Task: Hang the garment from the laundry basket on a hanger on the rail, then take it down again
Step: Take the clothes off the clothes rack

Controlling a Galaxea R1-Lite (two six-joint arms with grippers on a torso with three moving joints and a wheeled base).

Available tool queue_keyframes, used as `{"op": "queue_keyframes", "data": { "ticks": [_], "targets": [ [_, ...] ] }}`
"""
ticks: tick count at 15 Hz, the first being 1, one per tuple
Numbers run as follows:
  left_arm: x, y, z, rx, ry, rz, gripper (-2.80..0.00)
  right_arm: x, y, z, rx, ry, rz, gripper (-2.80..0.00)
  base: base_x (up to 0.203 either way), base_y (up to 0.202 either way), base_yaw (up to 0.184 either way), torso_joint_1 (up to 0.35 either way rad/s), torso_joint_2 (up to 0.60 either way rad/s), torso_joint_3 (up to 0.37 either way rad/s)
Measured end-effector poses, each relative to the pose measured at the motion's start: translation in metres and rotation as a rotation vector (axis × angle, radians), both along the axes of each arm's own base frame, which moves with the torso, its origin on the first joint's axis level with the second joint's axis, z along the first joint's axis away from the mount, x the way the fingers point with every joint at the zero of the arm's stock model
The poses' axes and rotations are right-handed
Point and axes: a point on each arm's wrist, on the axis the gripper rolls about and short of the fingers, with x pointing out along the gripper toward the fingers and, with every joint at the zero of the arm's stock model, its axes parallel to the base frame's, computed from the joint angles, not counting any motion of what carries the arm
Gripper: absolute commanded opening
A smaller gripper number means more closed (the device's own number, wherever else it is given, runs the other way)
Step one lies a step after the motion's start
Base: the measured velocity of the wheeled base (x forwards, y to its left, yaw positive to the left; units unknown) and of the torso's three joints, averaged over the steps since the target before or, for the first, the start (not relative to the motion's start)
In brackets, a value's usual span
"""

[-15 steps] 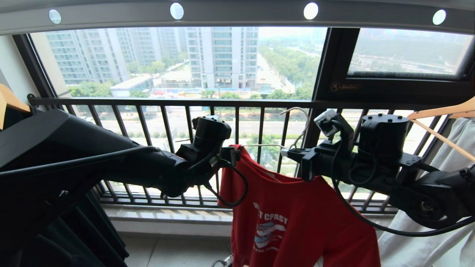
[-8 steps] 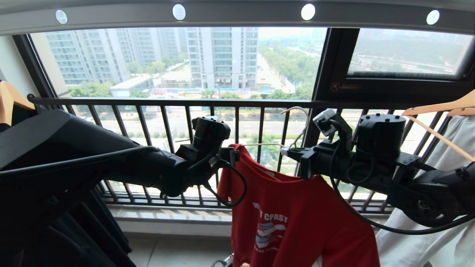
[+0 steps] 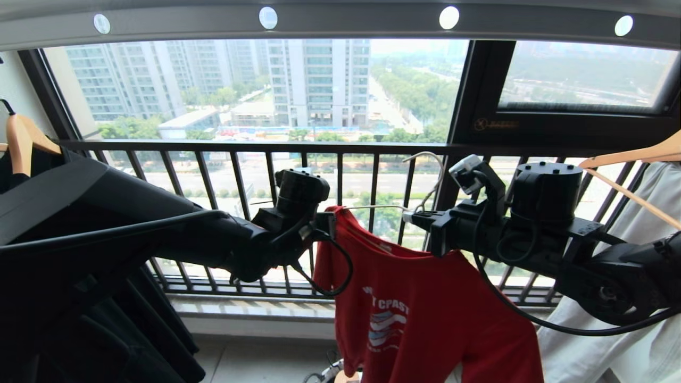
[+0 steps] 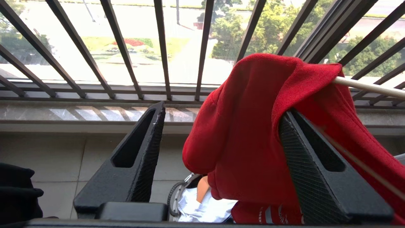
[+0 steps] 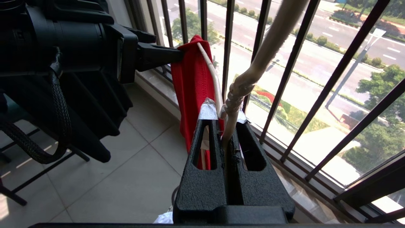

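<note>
The garment (image 3: 425,298), a red T-shirt with a white and light-blue print, hangs on the white wire hanger (image 3: 372,207) in front of the window, below the grey rail (image 3: 346,24). My right gripper (image 3: 412,217) is shut on the hanger's twisted neck (image 5: 235,91). My left gripper (image 3: 332,221) is at the shirt's left shoulder. Its jaws stand open around the shoulder fold (image 4: 246,133): one finger (image 4: 303,152) lies against the fabric, the other (image 4: 148,139) is apart from it. Far below, part of the laundry basket (image 4: 173,198) shows.
The dark barred window railing (image 3: 239,146) runs just behind both grippers. A wooden hanger (image 3: 21,143) with black clothes (image 3: 133,330) hangs at the left. At the right, another wooden hanger (image 3: 633,154) carries a white garment (image 3: 628,319). White cloth (image 4: 196,212) lies in the basket.
The window and its railing have stayed in the same place in the picture. Both arms, the hanger and the shirt keep their places relative to one another.
</note>
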Motion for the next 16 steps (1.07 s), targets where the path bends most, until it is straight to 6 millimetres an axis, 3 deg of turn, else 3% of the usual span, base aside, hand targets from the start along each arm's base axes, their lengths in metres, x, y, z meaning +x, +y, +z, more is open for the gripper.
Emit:
{"op": "queue_keyframes", "data": {
  "ticks": [9, 16],
  "targets": [
    [0.005, 0.007, 0.007, -0.012, -0.019, 0.02, -2.8, 0.0, 0.0, 0.0, 0.0, -0.002, 0.0, -2.8, 0.0, 0.0, 0.0, 0.0, 0.0, 0.0],
    [0.034, 0.036, 0.012, -0.016, -0.053, 0.106, -2.8, 0.001, 0.0, -0.002, -0.012, -0.004, 0.002, -2.8, 0.0, 0.0, 0.0, 0.0, 0.0, 0.0]
  ]
}}
